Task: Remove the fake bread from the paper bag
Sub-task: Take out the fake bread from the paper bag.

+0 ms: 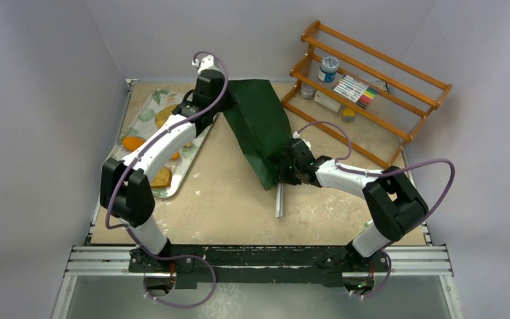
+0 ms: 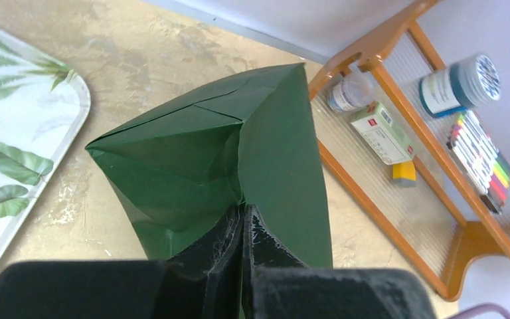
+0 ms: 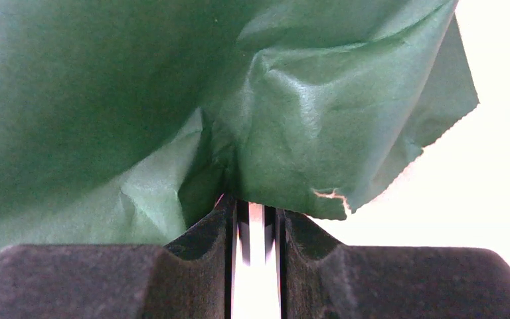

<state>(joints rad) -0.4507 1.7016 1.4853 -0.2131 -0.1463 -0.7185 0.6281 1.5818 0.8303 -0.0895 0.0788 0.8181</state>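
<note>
The dark green paper bag (image 1: 259,126) hangs tilted between both arms over the middle of the table. My left gripper (image 1: 228,101) is shut on the bag's far, folded end, and in the left wrist view its tips (image 2: 244,209) pinch the green paper (image 2: 279,153). My right gripper (image 1: 281,166) is at the bag's near, lower end. There its jaws (image 3: 255,203) stand a narrow slit apart with the bag's crumpled, jagged edge (image 3: 305,113) caught at the tips. Pieces of fake bread (image 1: 133,142) (image 1: 162,178) lie on the floral tray (image 1: 147,106) at the left. The bag's inside is hidden.
A wooden rack (image 1: 372,60) at the back right holds a jar, a box and markers, close to the bag's far end. A thin metal strip (image 1: 279,199) sticks out from the right gripper. The tray's corner (image 2: 13,153) shows left of the bag.
</note>
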